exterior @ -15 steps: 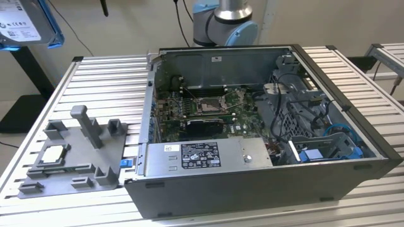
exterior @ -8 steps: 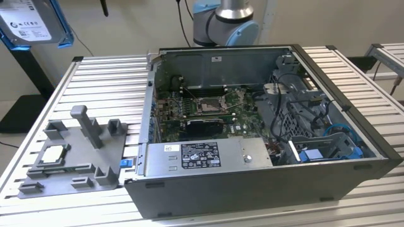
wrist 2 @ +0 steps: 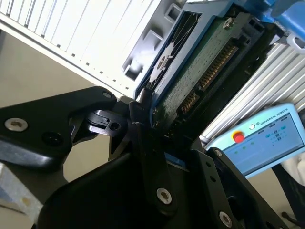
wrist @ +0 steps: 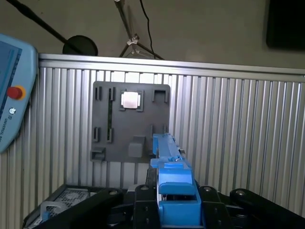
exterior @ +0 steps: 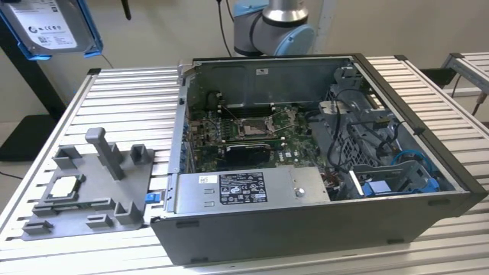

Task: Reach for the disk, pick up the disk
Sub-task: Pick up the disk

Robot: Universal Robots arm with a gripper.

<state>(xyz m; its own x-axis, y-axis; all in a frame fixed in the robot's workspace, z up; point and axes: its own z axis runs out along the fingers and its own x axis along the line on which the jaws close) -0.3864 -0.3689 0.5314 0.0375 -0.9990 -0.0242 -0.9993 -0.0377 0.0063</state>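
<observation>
The disk [exterior: 54, 26], silver-grey with a white label in a bright blue bracket, hangs high in the air at the exterior view's upper left, well above the slatted table. In the second wrist view its green circuit-board underside [wrist 2: 205, 71] sits clamped between black fingers [wrist 2: 143, 124] of my gripper [wrist 2: 152, 112]. The first wrist view shows the disk's blue bracket [wrist: 174, 174] edge-on between the jaws of the gripper [wrist: 174, 202], with the grey fixture plate [wrist: 131, 124] below it. The gripper is shut on the disk.
An open computer case [exterior: 306, 229] fills the table's middle and right. The grey fixture plate [exterior: 91, 189] with upright posts lies at the exterior view's left, with a small square silver chip [exterior: 63, 188] on it. A teach pendant [wrist 2: 262, 138] is beside the table.
</observation>
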